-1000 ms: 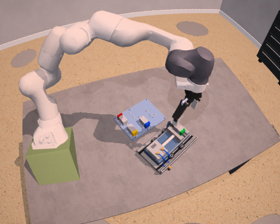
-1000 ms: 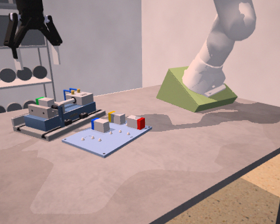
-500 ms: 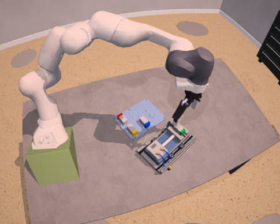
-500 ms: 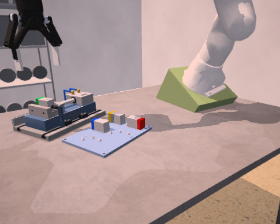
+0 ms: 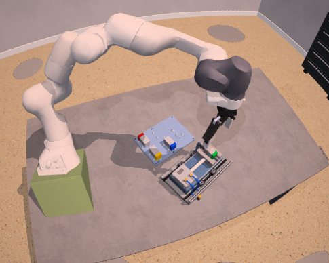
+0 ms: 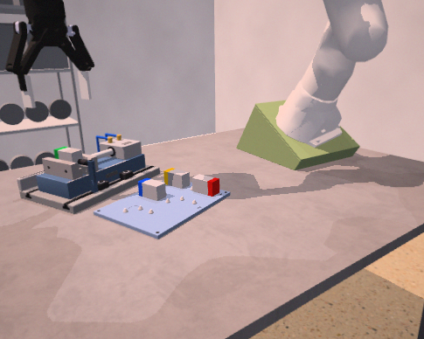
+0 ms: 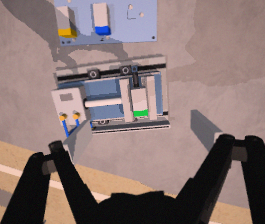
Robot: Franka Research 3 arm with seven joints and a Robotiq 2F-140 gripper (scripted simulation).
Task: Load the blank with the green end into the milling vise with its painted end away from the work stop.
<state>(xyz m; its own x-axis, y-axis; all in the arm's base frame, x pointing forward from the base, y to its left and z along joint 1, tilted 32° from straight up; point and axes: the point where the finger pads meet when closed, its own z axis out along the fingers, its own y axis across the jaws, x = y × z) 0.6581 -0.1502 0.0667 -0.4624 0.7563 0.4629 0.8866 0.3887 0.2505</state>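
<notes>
Wrist view: open fingers (image 5: 217, 133) (image 6: 56, 89) above the green-ended blank (image 5: 211, 152) (image 6: 69, 154) (image 7: 139, 100) between jaws.

The arm arches far outward, its wide-open pincer (image 5: 211, 133) (image 6: 56, 93) (image 7: 139, 123) pointing downward with fingers apart.

Low bars hidden; infeed plate (image 5: 165, 125) (image 6: 161, 220) (image 7: 128, 30) cut off by wrist view's top.

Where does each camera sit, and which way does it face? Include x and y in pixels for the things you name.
Top: high up, looking obliquely down at the vise (image 5: 187, 191) (image 6: 60, 185) (image 7: 165, 95); whole arm shows.
Exterior: low beside the table, facing the arm base across it; base, lower arm, tool (image 5: 211, 133) (image 6: 56, 89) (image 7: 139, 123).
Wrist: on the arm's end, facing the vise past open fingers.
Top and exterior share the arm base.
</notes>
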